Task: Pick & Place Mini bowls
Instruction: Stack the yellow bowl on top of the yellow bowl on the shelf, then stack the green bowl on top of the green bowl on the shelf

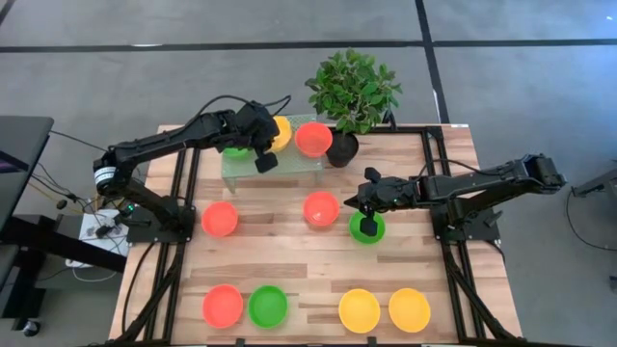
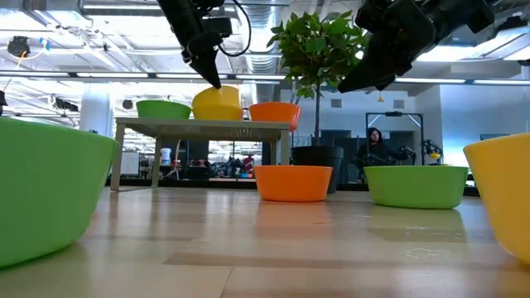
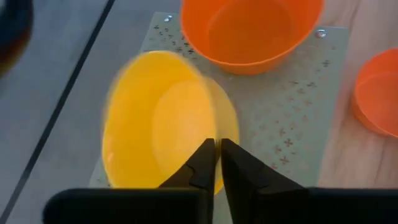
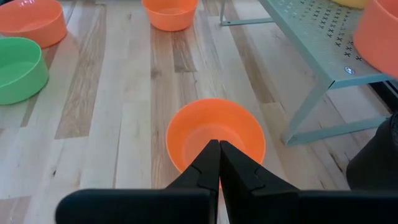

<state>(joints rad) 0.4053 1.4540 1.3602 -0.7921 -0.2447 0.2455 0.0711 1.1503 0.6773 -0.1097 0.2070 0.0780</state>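
Note:
Several mini bowls show. On a small raised metal shelf (image 1: 280,170) stand a green one (image 1: 234,150), a yellow one (image 1: 281,132) and an orange one (image 1: 313,139). My left gripper (image 3: 217,149) is above the shelf, shut on the yellow bowl (image 3: 155,118). My right gripper (image 4: 218,149) is shut and holds nothing. It hangs in the air (image 2: 358,76) near the table's middle, between an orange bowl (image 4: 214,134) and a green bowl (image 1: 366,229), both resting on the table. My left gripper pinches the yellow bowl's rim (image 3: 208,134) between its two fingers, on the side nearest the wrist. The fingers slant down from above (image 2: 212,76). The bowl sits tilted, its underside on the shelf (image 2: 203,124).
More bowls rest on the wood: an orange one (image 1: 220,219) at the left and, along the near edge, a red one (image 1: 223,306), a green one (image 1: 268,306) and two yellow ones (image 1: 359,310) (image 1: 409,309). A potted plant (image 1: 352,92) stands at the far edge beside the shelf.

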